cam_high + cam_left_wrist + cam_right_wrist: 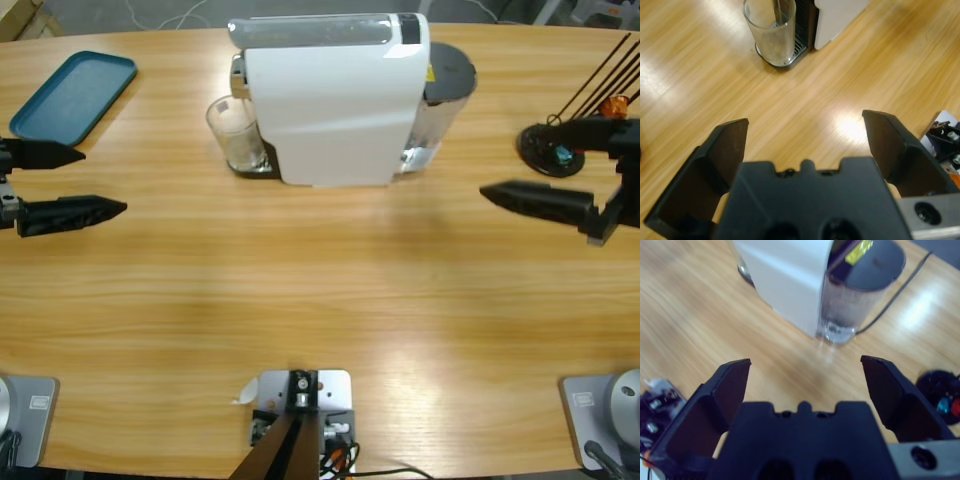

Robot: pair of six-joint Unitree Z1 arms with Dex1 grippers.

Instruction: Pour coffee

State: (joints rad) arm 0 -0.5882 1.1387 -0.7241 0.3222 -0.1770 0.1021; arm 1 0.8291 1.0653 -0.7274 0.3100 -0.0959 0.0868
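**A:** What does the overhead camera show?

**B:** A long wooden table (320, 300). A white coffee machine (335, 100) stands at the far middle, with a clear glass tumbler (235, 133) on its drip tray at its left side. The left gripper (95, 180) comes in from the left edge, well above the table, jaws spread and pointing right, holding nothing. The right gripper (500, 165) comes in from the right edge pointing left, also empty. A teal tray (72, 95) lies at the far left corner. A black capsule stand (552, 148) sits at the far right, just beyond the right arm.

**A:** And the left wrist camera?

**B:** It looks down along the left gripper (805, 130), jaws wide apart over bare wood. The tumbler (771, 31) stands well ahead, on the drip tray against the machine (837, 17). The glass holds no coffee.

**A:** The right wrist camera?

**B:** The right gripper (805, 370) has its jaws spread, gripping nothing. Ahead are the machine's white body (790, 275) and its clear water tank (847, 305). The capsule stand (940, 395) shows at the right edge, with small coloured capsules.
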